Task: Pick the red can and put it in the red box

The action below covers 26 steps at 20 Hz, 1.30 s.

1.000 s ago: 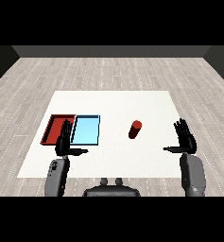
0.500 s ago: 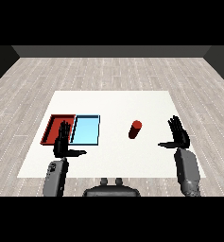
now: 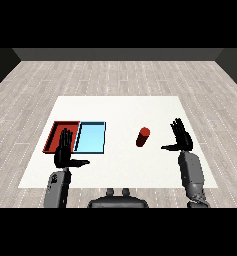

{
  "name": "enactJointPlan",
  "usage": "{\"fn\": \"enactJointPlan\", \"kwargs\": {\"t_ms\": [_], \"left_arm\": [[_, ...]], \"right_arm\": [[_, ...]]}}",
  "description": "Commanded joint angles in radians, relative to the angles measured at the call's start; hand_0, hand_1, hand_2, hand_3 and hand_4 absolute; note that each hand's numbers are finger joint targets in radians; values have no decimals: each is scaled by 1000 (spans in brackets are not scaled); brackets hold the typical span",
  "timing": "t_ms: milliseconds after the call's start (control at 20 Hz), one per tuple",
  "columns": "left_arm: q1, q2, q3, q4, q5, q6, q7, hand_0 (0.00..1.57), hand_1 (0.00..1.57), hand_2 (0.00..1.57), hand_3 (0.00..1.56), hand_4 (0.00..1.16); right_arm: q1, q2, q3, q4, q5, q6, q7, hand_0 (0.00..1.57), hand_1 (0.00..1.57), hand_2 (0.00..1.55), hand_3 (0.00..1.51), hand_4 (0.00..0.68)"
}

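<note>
The red can (image 3: 143, 137) stands upright on the white table, right of the trays. My right hand (image 3: 180, 137) is open, fingers straight and thumb pointing left, a short way to the can's right and not touching it. The red tray (image 3: 57, 131) lies at the left with the light blue tray (image 3: 91, 137) beside it. My left hand (image 3: 65, 152) is open near the front edge of the red tray, covering part of that edge, and it holds nothing.
The white table (image 3: 120, 112) spreads wide behind the can and trays. A grey wood floor surrounds it. Both grey forearms come in from the lower corners.
My right hand has moved left, closer to the red can. The left hand has barely shifted. The can and trays stay where they were.
</note>
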Motion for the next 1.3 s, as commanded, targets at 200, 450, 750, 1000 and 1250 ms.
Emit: {"fn": "enactJointPlan", "kwargs": {"t_ms": [200, 450, 750, 1000, 1250], "left_arm": [[16, -18, -20, -24, -38, 34, 4, 0, 0, 0, 0, 0], [43, -26, -22, -22, -38, 31, -24, 0, 0, 0, 0, 0], [-9, -21, -15, 36, -40, 26, -44, 0, 0, 0, 0, 0], [-23, -18, -16, -16, -17, 27, 19, 0, 0, 0, 0, 0], [-21, 18, 40, 118, 11, -32, -82, 0, 0, 0, 0, 0]], "right_arm": [[-29, 77, 26, 40, -41, -23, 52, 0, 0, 0, 0, 0], [-90, 92, 53, 171, 8, -33, -18, 0, 0, 0, 0, 0], [-60, 122, 55, 121, -33, -56, 0, 0, 0, 0, 0, 0], [-94, 113, 55, 300, -11, 6, -114, 0, 0, 0, 0, 0], [-152, 149, 73, 329, -9, -31, -88, 0, 0, 0, 0, 0]]}}
